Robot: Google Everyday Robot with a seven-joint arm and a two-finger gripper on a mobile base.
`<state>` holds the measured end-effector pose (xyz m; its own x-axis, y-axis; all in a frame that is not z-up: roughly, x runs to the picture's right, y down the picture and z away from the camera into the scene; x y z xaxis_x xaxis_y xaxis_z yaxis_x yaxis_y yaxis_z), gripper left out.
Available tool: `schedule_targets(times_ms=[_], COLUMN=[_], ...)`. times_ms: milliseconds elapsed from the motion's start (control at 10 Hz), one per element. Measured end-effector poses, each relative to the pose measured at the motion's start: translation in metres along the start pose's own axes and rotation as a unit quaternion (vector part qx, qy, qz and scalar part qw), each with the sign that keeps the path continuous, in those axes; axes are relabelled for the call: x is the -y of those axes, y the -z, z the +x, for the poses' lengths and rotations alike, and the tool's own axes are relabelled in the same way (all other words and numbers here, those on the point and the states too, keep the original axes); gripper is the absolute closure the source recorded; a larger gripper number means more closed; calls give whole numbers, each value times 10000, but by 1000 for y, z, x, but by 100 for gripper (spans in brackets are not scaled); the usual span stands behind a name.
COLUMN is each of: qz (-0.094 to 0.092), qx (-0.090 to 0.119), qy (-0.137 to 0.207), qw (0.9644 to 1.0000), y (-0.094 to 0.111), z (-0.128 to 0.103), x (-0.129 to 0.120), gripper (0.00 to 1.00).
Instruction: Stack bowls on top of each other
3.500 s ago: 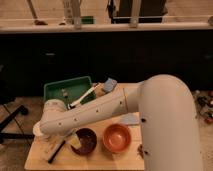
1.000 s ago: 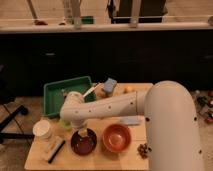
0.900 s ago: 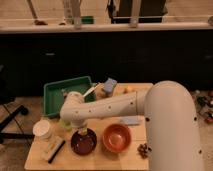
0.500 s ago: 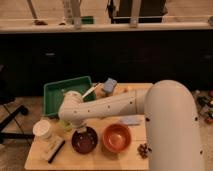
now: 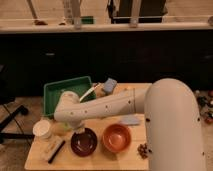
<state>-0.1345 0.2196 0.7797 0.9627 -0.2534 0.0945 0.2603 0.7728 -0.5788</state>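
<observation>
Claw (image 5: 77,131) closed at rim of maroon bowl (image 5: 84,143).

The gripper (image 5: 78,131), closed, sits at the far rim of the maroon bowl (image 5: 84,143), largely hidden under the arm (image 5: 107,104); contact with the rim cannot be told. The arm covers part of the green tray (image 5: 52,91) and is cut off by the bottom edge. 1 dark cluster (image 5: 144,149) near the orange bowl (image 5: 117,138) is too small to identify.
</observation>
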Motion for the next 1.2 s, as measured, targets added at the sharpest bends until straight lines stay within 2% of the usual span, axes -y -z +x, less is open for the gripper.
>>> schedule_targets(times_ms=[700,800,1000,1200], qz=[408,458,535,527], qx=[1,-13,-117,-246], qy=[219,257,334,414], qw=[9989,9986,9979,9974], y=[53,66,94,111], z=[-18,-20,-20,-24], x=[-8,-9,-8,-4], gripper=[100,100,100,100])
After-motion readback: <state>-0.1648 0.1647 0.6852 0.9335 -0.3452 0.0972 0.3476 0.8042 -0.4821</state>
